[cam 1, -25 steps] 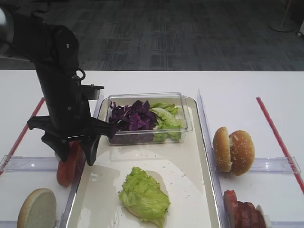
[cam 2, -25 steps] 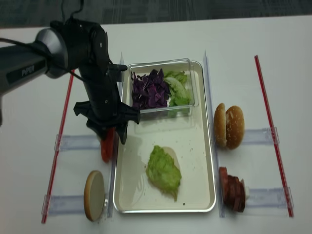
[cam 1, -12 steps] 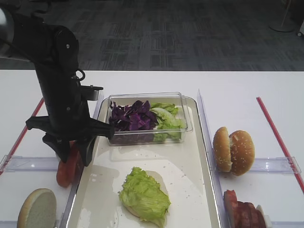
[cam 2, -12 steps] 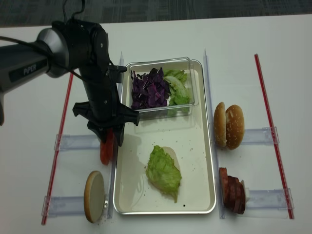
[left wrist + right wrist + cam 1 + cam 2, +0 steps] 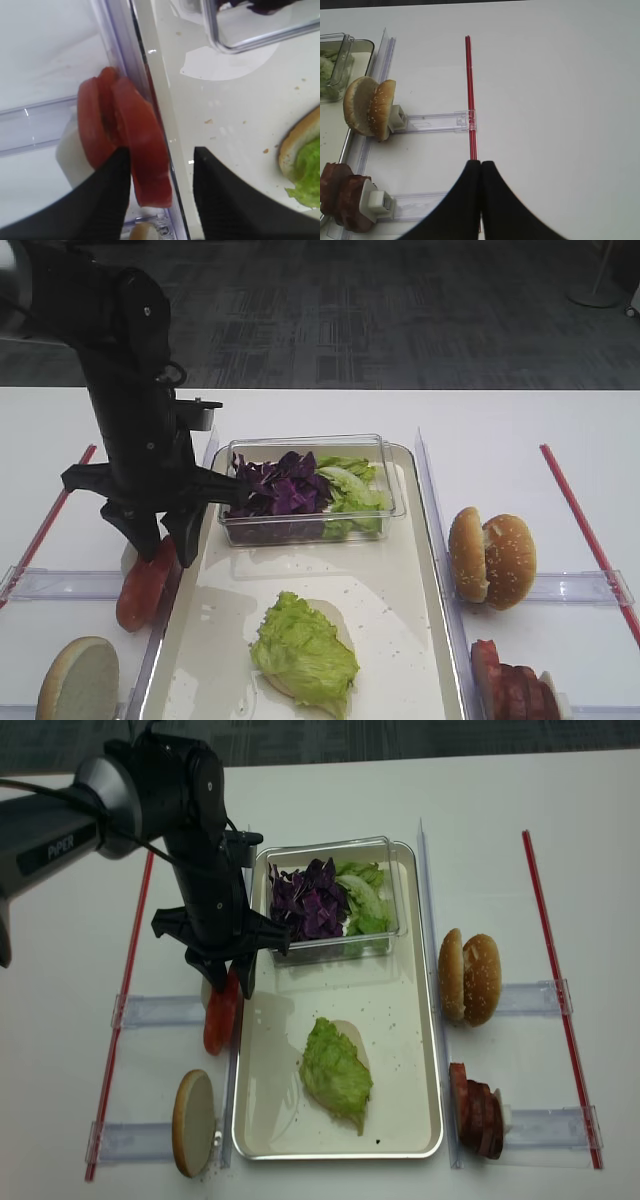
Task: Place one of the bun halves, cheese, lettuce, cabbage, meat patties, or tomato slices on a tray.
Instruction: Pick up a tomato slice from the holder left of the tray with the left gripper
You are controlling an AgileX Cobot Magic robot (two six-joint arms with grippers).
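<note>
- "PiPER" stands in pale capital letters on the grey upper link of the left arm (image 5: 60, 845), seen in the realsense high view; the letters run slanted along the link.
- No other writing, number or sign can be read in any view.

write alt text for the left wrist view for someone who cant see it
Two black fingers of the left gripper straddle the outermost of the upright tomato slices in a clear rack beside the tray. Lettuce on a bun half shows at right.
</note>
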